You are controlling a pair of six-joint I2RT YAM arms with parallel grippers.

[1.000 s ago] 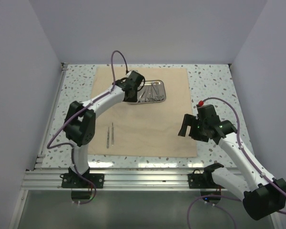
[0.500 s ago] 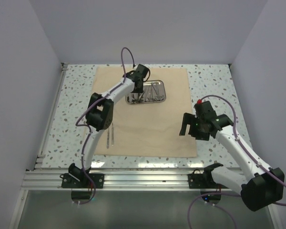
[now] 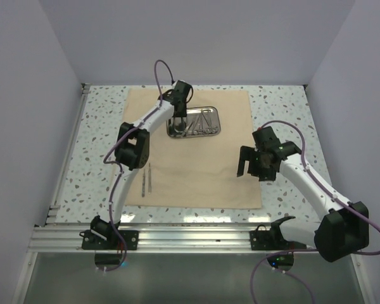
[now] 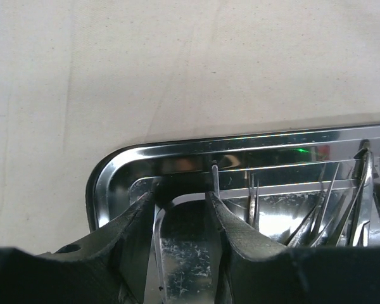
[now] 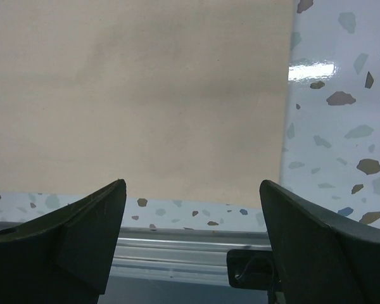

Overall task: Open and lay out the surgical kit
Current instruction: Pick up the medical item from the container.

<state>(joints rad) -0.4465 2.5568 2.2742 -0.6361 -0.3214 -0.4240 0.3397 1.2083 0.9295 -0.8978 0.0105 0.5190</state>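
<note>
The beige cloth wrap [image 3: 196, 164] lies spread flat on the table. The steel tray [image 3: 216, 128] sits on its far part with several thin silver instruments [image 3: 201, 120] inside. Two tweezers [image 3: 145, 179] lie side by side on the cloth at the near left. My left gripper [image 3: 177, 121] is down in the tray's left end. In the left wrist view it [image 4: 180, 196] is open, with a thin silver instrument tip [image 4: 214, 174] against the right finger and more instruments [image 4: 329, 202] to the right. My right gripper [image 3: 248, 166] is open and empty above the cloth's right edge [image 5: 191, 187].
The speckled table top [image 3: 285, 107] surrounds the cloth. An aluminium rail [image 3: 190, 234] runs along the near edge and shows in the right wrist view [image 5: 177, 244]. White walls close in the left, right and back.
My left arm has stretched out and the gripper has come down into the tray's left end. My right gripper has shifted slightly toward the far side and stays open.
</note>
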